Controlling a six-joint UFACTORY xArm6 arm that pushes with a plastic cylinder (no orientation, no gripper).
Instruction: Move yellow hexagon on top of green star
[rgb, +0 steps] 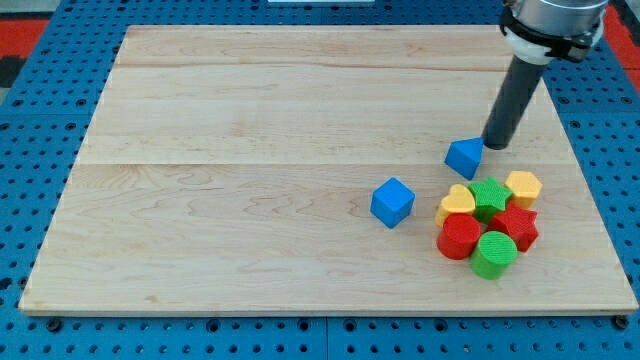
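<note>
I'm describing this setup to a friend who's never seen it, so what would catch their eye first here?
Probably the tight huddle of bright blocks near the board's lower right: the yellow hexagon beside the green star, with a yellow heart, red star, red cylinder and green cylinder. Next, my tip by a blue triangular block just above them; a blue cube sits apart, leftward.

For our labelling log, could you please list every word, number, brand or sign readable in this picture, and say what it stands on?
None: no readable text shows anywhere.
The pale wooden board bears only grain.
The blue pegboard around it shows holes, no marks.
The coloured plastic blocks, such as the yellow hexagon block and green star block, are plain.
The dark rod ending in my tip carries no label.
</note>
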